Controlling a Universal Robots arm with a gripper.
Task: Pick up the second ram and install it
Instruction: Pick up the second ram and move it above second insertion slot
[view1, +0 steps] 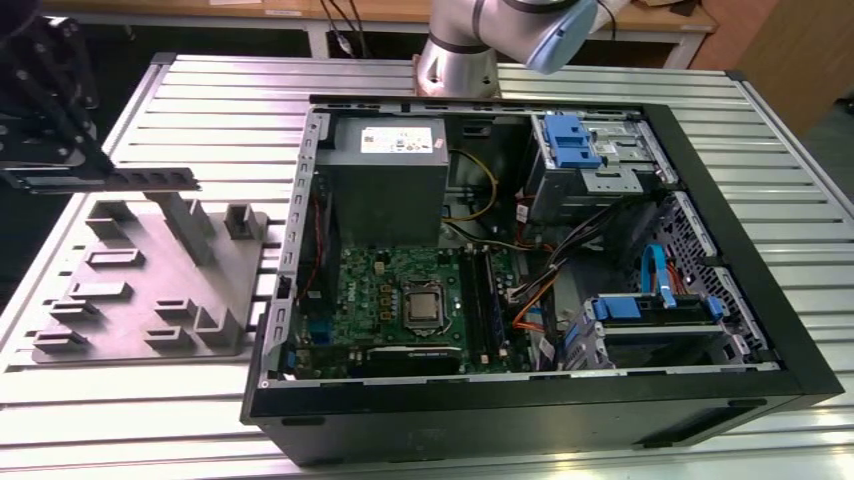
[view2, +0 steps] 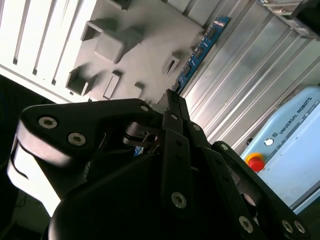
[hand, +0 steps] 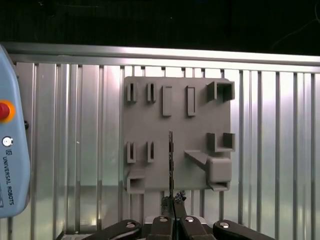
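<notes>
Ram (view1: 158, 179) in the exterior view sticks out level from the black hand (view1: 94, 172), whose fingers are pinched closed on one end of it. Both hang above the far edge of the grey fixture plate (view1: 134, 290), clear of its posts. Beside the plate, on the slatted table (view1: 400, 75), lies one open computer case (view1: 534, 410) with one green motherboard (view1: 400, 300) inside.

In the second wrist view the ram (view2: 206, 41) shows its flat face with dark chips. It runs out from the hand (view2: 172, 100) along the edge of the plate (view2: 150, 30). One pale blue pendant (view2: 295, 140) with one red button (view2: 255, 161) lies beyond the plate.

In the first wrist view the ram (hand: 171, 155) is seen edge-on, as a thin dark line. It rises from the hand (hand: 172, 207), with the plate (hand: 175, 122) and its pockets behind it. The pendant (hand: 10, 150) sits off to one side of the plate.
</notes>
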